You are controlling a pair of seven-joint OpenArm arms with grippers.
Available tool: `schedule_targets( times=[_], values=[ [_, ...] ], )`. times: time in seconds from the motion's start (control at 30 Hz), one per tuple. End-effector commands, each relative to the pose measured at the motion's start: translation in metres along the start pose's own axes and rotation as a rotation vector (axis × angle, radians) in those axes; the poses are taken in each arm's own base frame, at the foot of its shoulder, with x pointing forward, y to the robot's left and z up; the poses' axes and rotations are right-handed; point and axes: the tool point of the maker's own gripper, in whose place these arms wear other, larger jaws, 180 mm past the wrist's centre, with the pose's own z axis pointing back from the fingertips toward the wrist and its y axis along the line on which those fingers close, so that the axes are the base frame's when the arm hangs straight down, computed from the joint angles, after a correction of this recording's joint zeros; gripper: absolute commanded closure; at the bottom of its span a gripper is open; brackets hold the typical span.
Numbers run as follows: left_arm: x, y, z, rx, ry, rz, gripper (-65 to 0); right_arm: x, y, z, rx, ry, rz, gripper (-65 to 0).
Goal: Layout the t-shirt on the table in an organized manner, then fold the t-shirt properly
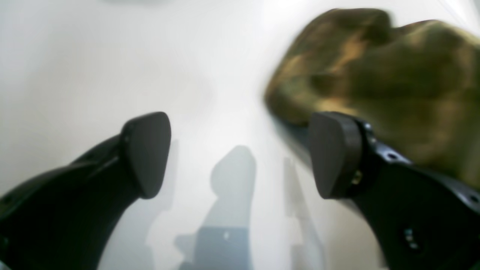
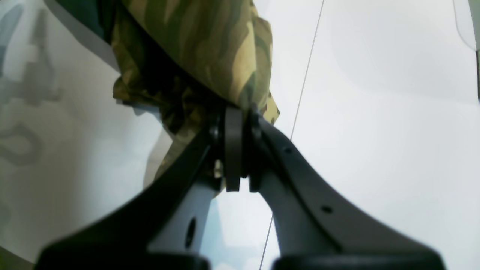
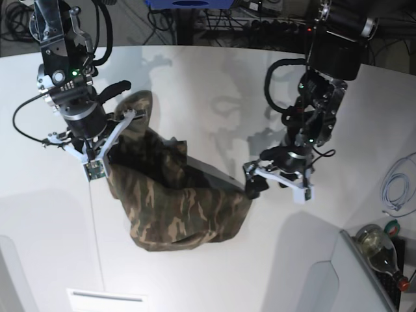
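t-shirt (image 3: 188, 211) — beside left claw (image 1: 240, 155), jaws apart | right claw (image 2: 244, 183) — clamped on it

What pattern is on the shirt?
Camouflage: olive green, dark brown and tan; the base view shows the shirt best.

A coiled cable (image 3: 394, 186) lies at the right side, near a clear bottle (image 3: 379, 252) and green-handled scissors (image 3: 392, 227).
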Motion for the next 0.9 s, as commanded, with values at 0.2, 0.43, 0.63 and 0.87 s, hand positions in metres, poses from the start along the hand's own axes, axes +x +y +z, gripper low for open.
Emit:
schedule_targets(
  times=[0.2,0.43,0.63,0.87],
  values=[
    [0.035,-0.057,-0.022,-0.173,-0.069,0.017,-55.5,0.011,-0.004,0.002,-0.009,-0.043,0.005,-0.6],
    [0.015,-0.056,-0.056,-0.107,0.03,0.08,-55.5,0.011,-0.004,0.002,-0.009,-0.043,0.005,-0.6],
    [0.003,-0.062,-0.061,-0.099,0.059,0.119,-55.3,0.011,-0.004,0.002,-0.009,-0.043,0.005,-0.6],
    [0.001,-0.068,-0.062,-0.106,0.056,0.128,-2.1,0.01,-0.004,0.002,-0.01,-0.042,0.007,-0.6]
  ],
)
